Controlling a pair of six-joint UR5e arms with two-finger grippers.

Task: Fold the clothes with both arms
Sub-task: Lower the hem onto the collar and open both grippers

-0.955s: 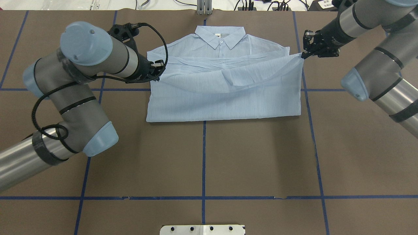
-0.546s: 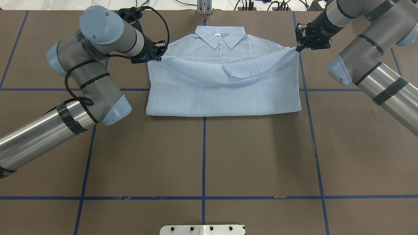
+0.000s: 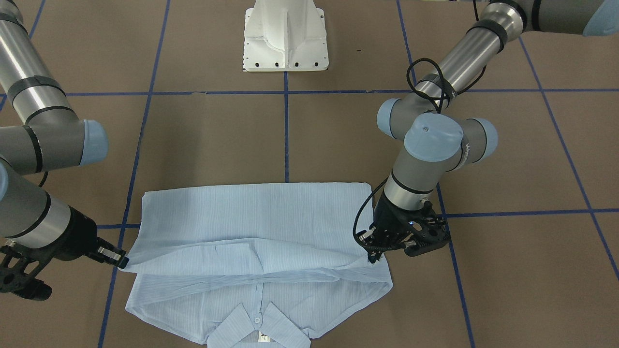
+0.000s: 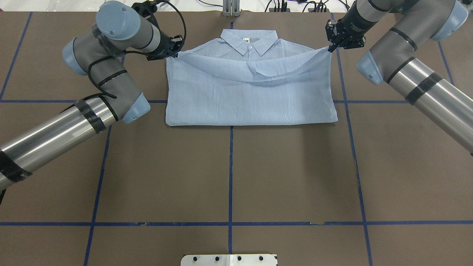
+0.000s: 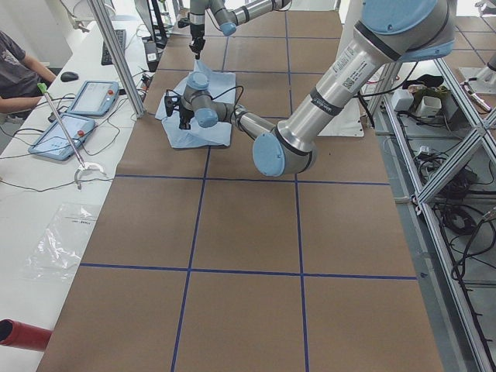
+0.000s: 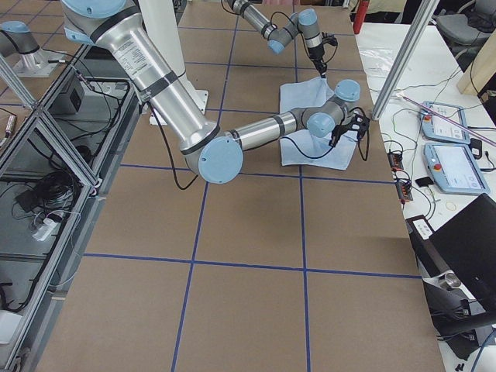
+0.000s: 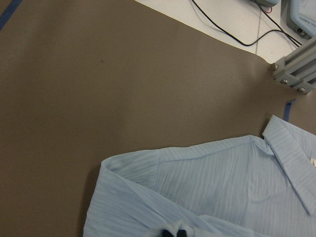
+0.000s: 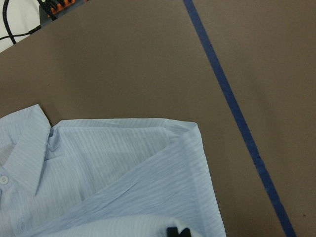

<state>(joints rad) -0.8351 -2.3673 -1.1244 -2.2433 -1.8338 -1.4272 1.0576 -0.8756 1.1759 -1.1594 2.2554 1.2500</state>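
The pale-blue striped shirt [image 4: 251,96] lies at the table's far middle, collar [image 4: 249,40] away from the robot. Its lower half is doubled up over the chest, and the raised hem sags between the two arms. My left gripper [image 4: 176,53] is shut on the hem's left corner beside the left shoulder; it also shows in the front-facing view [image 3: 372,256]. My right gripper [image 4: 330,47] is shut on the hem's right corner by the right shoulder, also seen from the front [image 3: 123,262]. Both wrist views show the shirt [image 7: 207,187] [image 8: 113,173] under closed fingertips.
Brown table covering with blue tape grid lines [image 4: 231,173]. The white pedestal base [image 3: 286,36] stands at the robot's side. Beyond the far edge are a metal post [image 4: 230,8] and cables. A person's arm [image 5: 19,74] and tablets [image 5: 93,97] show at a side bench.
Both grippers have carried the hem away from the robot toward the collar. The folded layer now covers more of the chest, and the fold line near the robot has shifted farther away.
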